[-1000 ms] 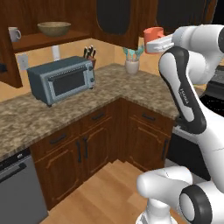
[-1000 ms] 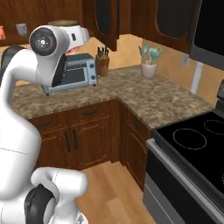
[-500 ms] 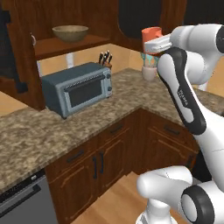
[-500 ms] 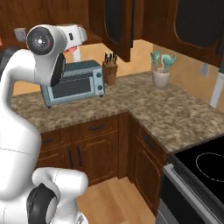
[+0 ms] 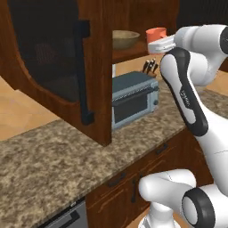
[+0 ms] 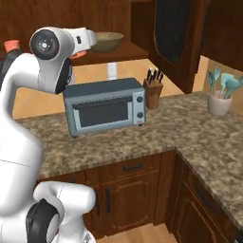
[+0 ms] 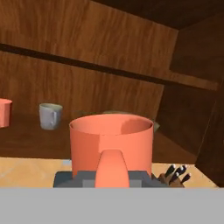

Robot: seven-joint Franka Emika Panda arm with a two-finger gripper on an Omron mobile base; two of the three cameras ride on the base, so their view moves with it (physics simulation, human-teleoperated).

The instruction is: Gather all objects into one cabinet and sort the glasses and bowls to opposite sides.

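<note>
My gripper [image 5: 156, 43] is shut on a coral-orange cup [image 5: 156, 34], held up at shelf height beside the open cabinet. In the hand view that cup [image 7: 111, 139] sits upright right in front, between the gripper [image 7: 112, 176] fingers. On the cabinet shelf [image 7: 30, 142] behind it stand a grey mug [image 7: 49, 116] and, at the far left edge, a second orange cup [image 7: 3, 112]. The tan bowl [image 5: 123, 38] rests on the same shelf just left of the held cup; it is also the bowl [image 6: 107, 40] in the right base view. The cabinet's glass-pane door [image 5: 53, 67] hangs open.
A grey toaster oven [image 6: 104, 110] stands on the granite counter [image 6: 190, 128] below the shelf, with a knife block [image 6: 153, 90] to its right. A utensil holder [image 6: 220, 99] sits farther right. The open door juts out over the counter near the left base camera.
The whole scene has shifted in both base views, so the base has driven; the cabinet and toaster oven are now closer. The cup stays in the shut gripper.
</note>
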